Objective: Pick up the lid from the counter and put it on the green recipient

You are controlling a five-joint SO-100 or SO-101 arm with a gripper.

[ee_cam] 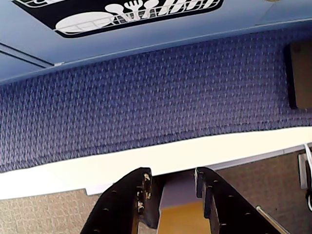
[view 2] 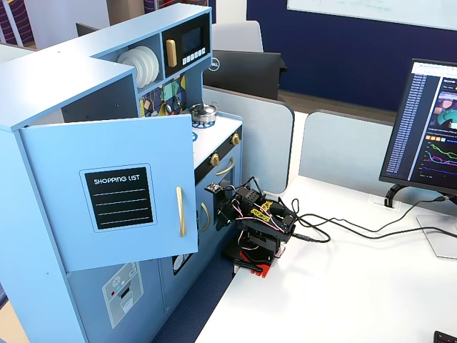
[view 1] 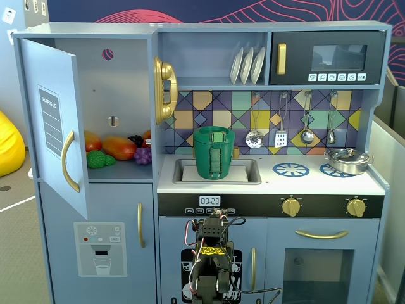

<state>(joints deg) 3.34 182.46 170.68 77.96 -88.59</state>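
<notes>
The tall dark-green pot (view 1: pixel 214 158) stands in the sink of the toy kitchen, its lighter strap handle facing me. The green lid (view 1: pixel 216 135) lies on the pot's mouth, its knob up. My arm (view 1: pixel 212 253) is folded low in front of the kitchen, well below the counter; it also shows in the other fixed view (view 2: pixel 258 223). In the wrist view my gripper (ee_cam: pixel 171 175) is open and empty, and points down at the white table edge and blue carpet. In the side-on fixed view the open door hides the pot.
A silver pan (view 1: pixel 347 159) with its lid sits on the right burner. The blue cupboard door (view 1: pixel 56 120) stands open at the left, with toy fruit (view 1: pixel 118 148) inside. Utensils (view 1: pixel 281 120) hang behind the counter. A monitor (view 2: pixel 431 128) and cables lie on the white table.
</notes>
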